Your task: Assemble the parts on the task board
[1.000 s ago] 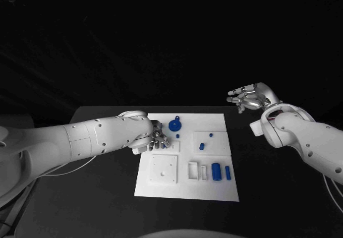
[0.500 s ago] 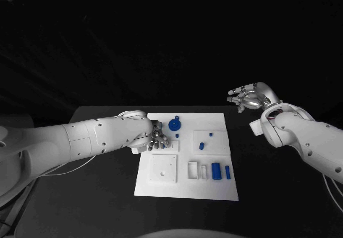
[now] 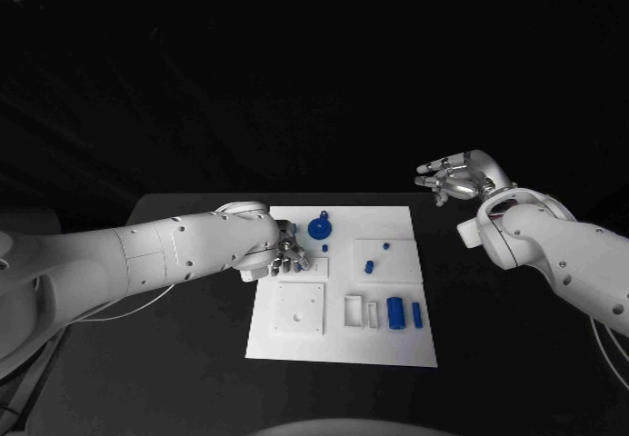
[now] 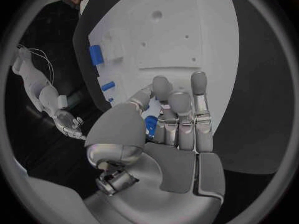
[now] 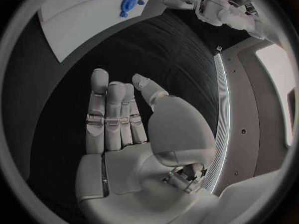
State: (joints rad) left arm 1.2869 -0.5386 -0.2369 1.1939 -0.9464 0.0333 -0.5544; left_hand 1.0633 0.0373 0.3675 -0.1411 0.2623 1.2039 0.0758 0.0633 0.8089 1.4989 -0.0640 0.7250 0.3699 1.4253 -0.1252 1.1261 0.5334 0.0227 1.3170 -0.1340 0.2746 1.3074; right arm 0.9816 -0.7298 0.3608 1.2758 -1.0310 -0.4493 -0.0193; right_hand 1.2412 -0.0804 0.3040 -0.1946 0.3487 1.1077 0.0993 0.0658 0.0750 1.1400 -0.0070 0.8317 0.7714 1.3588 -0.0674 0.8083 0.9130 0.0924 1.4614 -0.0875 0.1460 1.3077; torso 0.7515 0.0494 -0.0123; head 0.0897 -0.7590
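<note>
One white task board (image 3: 344,350) lies on one black table (image 3: 184,363). On the board seven blue parts can be counted in the head view: one round gear-like piece (image 3: 323,227) near the far edge, two tiny pegs (image 3: 325,247) just beside it, one small dot (image 3: 388,245) and one short peg (image 3: 370,267) toward the right edge, and two lying cylinders, one thick (image 3: 396,313) and one thin (image 3: 417,314), near the right front corner. Another blue part (image 4: 150,124) shows between the fingers of the left hand (image 4: 168,119). Two arms, two hands: the right hand (image 3: 457,180)
</note>
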